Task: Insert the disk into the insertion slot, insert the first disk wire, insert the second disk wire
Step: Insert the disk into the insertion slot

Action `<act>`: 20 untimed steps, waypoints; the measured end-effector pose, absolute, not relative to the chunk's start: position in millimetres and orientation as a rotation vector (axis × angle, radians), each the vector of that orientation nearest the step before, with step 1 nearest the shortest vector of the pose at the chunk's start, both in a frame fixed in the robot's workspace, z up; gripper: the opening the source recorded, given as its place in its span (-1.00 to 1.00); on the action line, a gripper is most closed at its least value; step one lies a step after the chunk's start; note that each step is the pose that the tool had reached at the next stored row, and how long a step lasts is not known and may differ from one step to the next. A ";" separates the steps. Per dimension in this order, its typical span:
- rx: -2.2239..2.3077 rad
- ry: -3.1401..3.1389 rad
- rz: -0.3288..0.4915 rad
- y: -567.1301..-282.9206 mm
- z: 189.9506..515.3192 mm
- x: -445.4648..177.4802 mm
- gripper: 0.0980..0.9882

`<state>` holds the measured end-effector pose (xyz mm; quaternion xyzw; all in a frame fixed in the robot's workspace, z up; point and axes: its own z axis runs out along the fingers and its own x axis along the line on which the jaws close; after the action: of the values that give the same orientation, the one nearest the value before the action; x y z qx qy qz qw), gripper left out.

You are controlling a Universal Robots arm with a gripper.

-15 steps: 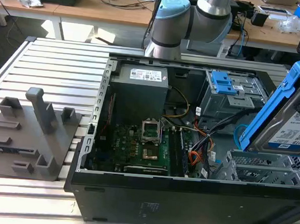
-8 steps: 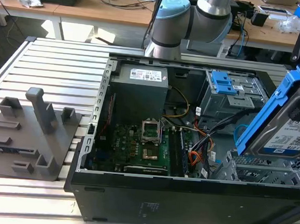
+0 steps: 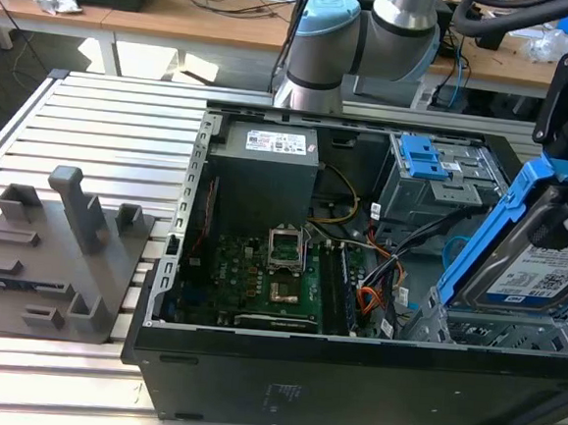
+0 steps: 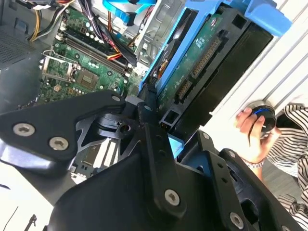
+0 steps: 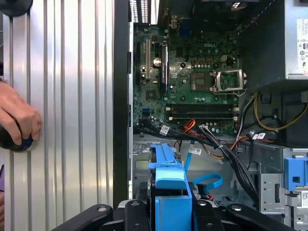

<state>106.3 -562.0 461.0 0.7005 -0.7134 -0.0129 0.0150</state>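
So: gripper (image 5: 171,211) jaws pinch the blue-framed, white-labelled hard disk (image 3: 540,277) by one end of its carrier; its green circuit-board side shows in the second wrist view. The disk hangs tilted over the near corner of the open black tower PC case (image 3: 349,385), on the exterior view's right. It's just above the silver perforated sheet-metal drive cage (image 3: 496,333) and not yet in the bay. Gripping by the end prob. leaves the free end clear to lead in; the tilt looks like lining up w/ the bay mouth. The thin light-blue looped cable (image 5: 211,182) lies loose near the cage, plug too small to tell. A person's hand (image 5: 17,120) rests on a dark round knob (image 5: 9,139) on the ribbed aluminium table (image 5: 72,96) beside the case's edge, prob. a control.
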 end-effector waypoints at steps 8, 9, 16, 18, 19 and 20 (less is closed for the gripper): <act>2.180 -2.220 -0.040 -543.9 460.1 110.3 -0.41; 2.180 -2.220 -0.040 -542.9 459.7 110.8 -0.41; 2.180 -2.220 -0.041 -542.5 447.1 115.5 -0.41; 2.179 -2.219 -0.042 -542.6 443.6 120.5 -0.41; 2.179 -2.219 -0.042 -542.5 442.2 124.0 -0.41; 2.179 -2.219 -0.042 -542.5 441.4 125.3 -0.41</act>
<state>125.3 -542.5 441.4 0.7005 -0.7134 -0.0136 0.0157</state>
